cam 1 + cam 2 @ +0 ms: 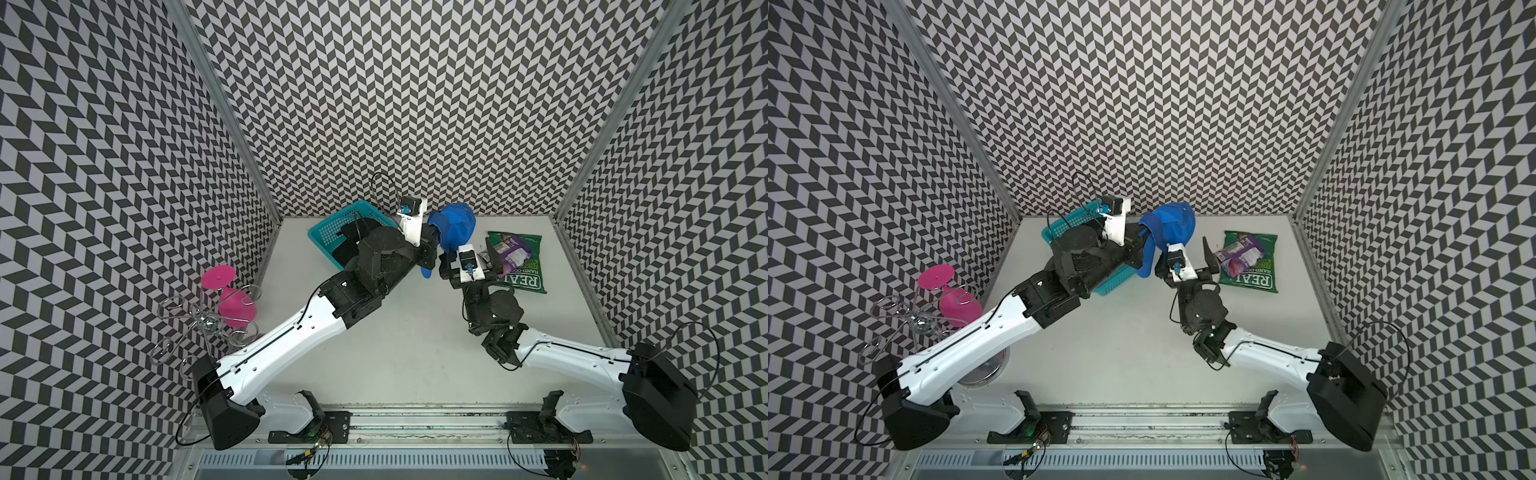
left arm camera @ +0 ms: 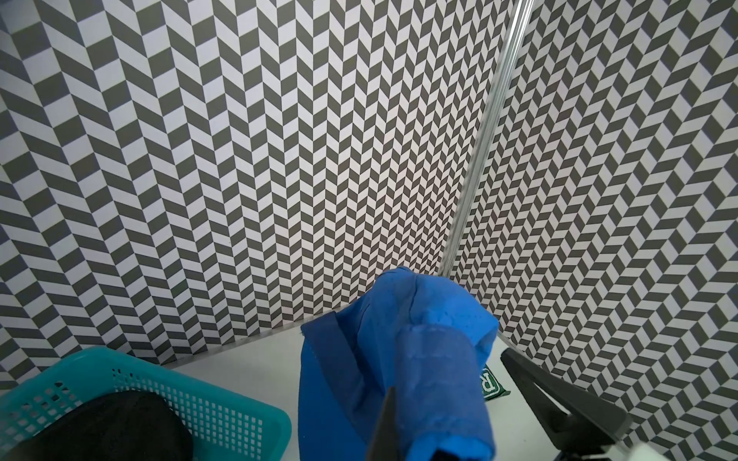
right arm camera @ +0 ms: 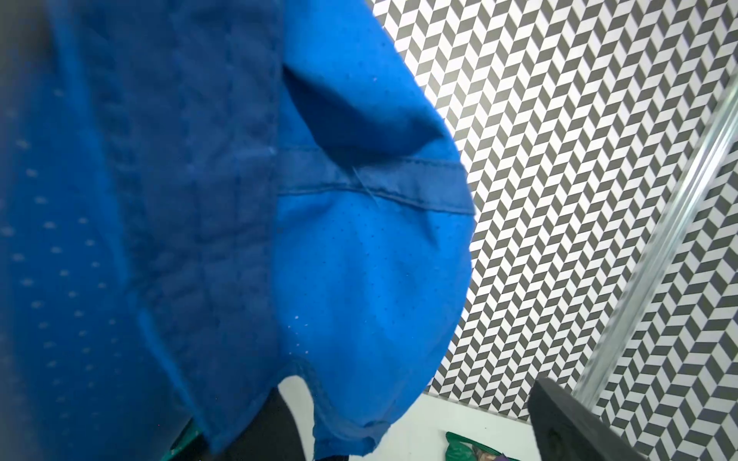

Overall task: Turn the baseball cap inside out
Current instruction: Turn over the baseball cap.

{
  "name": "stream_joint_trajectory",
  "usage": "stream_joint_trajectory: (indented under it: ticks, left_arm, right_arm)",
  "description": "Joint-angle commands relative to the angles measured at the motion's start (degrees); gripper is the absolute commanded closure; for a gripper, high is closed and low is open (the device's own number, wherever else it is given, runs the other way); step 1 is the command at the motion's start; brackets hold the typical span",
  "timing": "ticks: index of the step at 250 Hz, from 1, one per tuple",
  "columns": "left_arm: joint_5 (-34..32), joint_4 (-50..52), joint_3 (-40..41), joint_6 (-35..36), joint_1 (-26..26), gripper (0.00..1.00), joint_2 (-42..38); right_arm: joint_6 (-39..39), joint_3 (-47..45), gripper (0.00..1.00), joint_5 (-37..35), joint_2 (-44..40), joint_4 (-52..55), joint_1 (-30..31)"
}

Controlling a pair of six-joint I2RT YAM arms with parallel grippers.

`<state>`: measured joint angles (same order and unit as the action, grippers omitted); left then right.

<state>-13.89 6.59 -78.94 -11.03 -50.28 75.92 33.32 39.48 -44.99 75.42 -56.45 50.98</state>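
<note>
I see the left claw (image 1: 432,244) clenched on the blue cap (image 1: 454,226), holding it up just above centre in both top views. The right claw (image 1: 466,248) sits released, spread wide, just below it

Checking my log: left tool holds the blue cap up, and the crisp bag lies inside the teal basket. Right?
No. The left tool holds the blue cap up, but the crisp bag lies on the table, outside the teal basket; both top views show it.
</note>
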Motion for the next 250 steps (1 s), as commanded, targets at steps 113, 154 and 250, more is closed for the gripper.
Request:
stream_joint_trajectory:
  ticks: [113, 154, 250]
  left_arm:
    - [3.93, 3.47, -4.23, 2.48, -0.44, 1.0, 3.94]
    - [8.03, 6.24, -6.13, 3.04, -0.43, 1.0, 5.44]
    - [10.78, 3.87, -6.1, 0.45, -0.01, 1.0, 5.03]
  right_arm:
    - [0.82, -0.41, 0.0, 0.32, -8.04, -6.36, 0.08]
    - [1.61, 0.07, 0.0, 0.56, -6.52, -6.69, 0.08]
    - [1.86, -2.83, 0.0, 4.91, -6.02, -5.12, 0.17]
